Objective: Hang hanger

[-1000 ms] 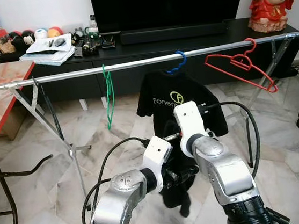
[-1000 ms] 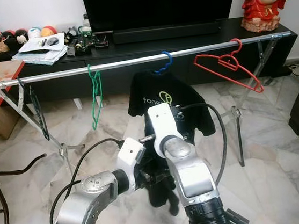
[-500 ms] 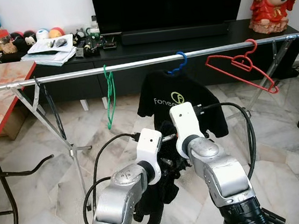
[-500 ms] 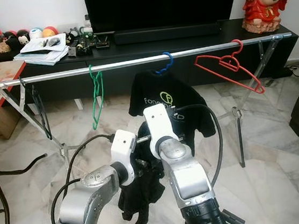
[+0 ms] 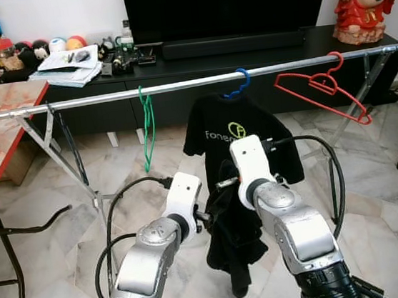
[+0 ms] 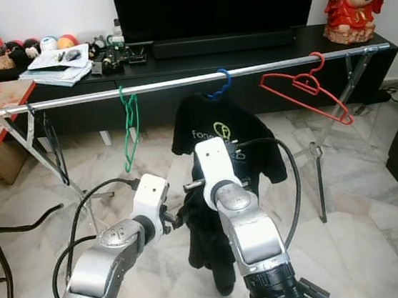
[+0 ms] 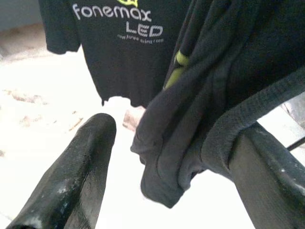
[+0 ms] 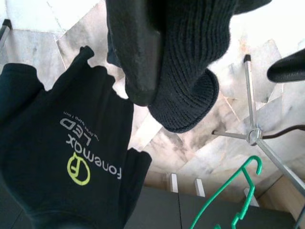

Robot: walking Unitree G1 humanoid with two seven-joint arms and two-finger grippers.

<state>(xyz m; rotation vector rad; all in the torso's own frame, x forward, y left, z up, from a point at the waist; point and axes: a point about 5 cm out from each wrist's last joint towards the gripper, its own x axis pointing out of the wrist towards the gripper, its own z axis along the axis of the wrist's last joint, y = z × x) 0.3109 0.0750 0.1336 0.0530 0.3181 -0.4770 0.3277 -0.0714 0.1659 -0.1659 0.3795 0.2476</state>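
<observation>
Garment (image 5: 231, 224) of dark cloth held between both grippers, below the rail (image 5: 177, 85).
It now hangs straighter than half a second ago. Left gripper (image 7: 171, 167) is spread, cloth draped over one finger; right gripper (image 8: 143, 71) is open, cloth hanging on one finger. Red hanger (image 5: 322, 90), green hanger (image 5: 146, 130) and hung T-shirt (image 5: 254, 125) stay on the rail.

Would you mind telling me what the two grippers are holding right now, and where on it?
A black garment hangs between them. A knitted edge of it hangs on one finger of the open right gripper; a fold is draped over one finger of the open left gripper.
</observation>
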